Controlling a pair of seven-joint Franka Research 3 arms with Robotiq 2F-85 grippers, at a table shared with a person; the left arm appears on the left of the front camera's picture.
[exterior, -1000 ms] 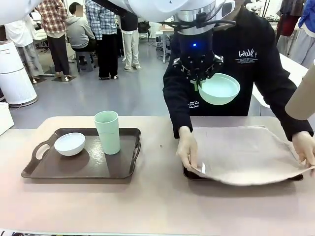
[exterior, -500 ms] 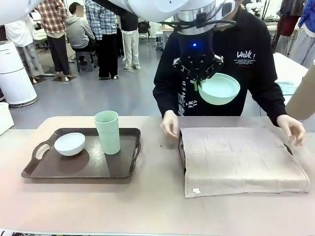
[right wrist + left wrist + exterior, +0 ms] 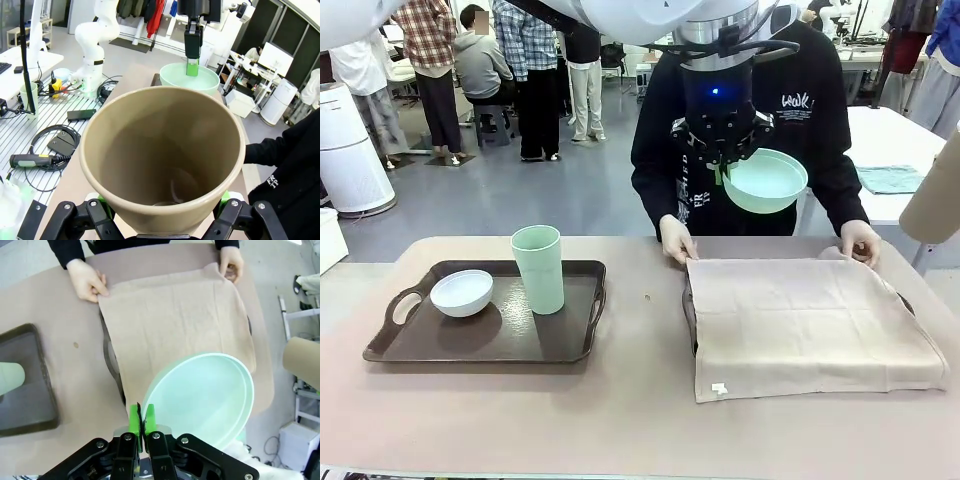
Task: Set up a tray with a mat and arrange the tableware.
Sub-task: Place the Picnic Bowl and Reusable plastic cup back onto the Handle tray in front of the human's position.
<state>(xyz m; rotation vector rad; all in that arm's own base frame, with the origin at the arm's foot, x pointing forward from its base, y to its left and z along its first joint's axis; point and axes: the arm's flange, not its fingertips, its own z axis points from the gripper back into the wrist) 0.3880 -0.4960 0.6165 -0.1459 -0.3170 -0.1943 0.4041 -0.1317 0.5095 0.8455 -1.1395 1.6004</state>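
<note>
Your left gripper (image 3: 722, 172) is pinching the mint green bowl (image 3: 765, 183) by its rim high over the mat (image 3: 800, 320), your right gripper (image 3: 162, 210) is clamped around the taupe cup (image 3: 160, 150), and the white bowl (image 3: 461, 292) and mint cup (image 3: 539, 268) sit on the left tray (image 3: 395, 345).

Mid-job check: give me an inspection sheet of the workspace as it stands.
surface: table; mat covers right tray, person's hands on mat's far corners.
job's things: white bowl and green cup on left tray; green bowl and brown cup held in the air.
clutter: small speck between trays.
grippers: left gripper shut on green bowl's rim; right gripper clasps brown cup.
cables: loose coils beside table.
surroundings: people standing behind.
</note>
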